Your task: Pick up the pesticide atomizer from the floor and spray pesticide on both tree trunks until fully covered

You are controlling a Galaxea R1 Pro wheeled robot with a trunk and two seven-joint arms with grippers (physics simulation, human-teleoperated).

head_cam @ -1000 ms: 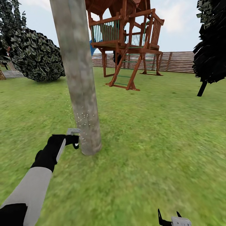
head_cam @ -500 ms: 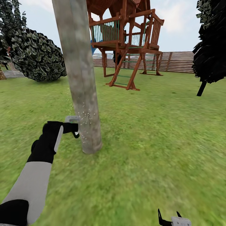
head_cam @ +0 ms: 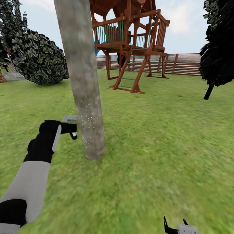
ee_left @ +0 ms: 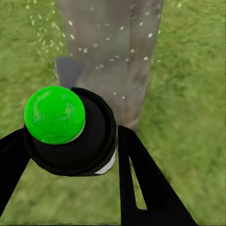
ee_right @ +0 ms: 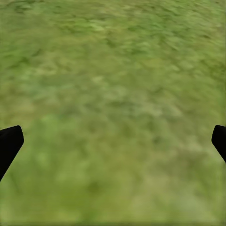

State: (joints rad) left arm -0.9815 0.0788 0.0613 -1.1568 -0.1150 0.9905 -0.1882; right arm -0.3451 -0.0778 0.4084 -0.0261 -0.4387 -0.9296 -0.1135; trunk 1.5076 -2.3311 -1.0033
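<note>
Atomizer (ee_left: 70, 132) sits clamped in my left gripper (ee_left: 66, 155), nozzle just beside the tree trunk (head_cam: 85, 97), white droplets speckling the bark low down. I judge it light, rigid and smooth-sided; the grip around the dark body below the green cap (ee_left: 54, 114) looks right. Right gripper (ee_right: 113, 141) hangs spread wide over lawn (head_cam: 162, 146), holding nothing. Count: one atomizer, one trunk here, two grippers.

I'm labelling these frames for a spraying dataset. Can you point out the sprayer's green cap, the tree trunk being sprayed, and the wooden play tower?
Round green cap (ee_left: 54, 114): left wrist view, centre of its dome.
Pale grey mottled tree trunk (head_cam: 84, 81): head view, mid-height of the column.
Brown wooden play tower (head_cam: 133, 35): head view, railing of its raised platform.
</note>
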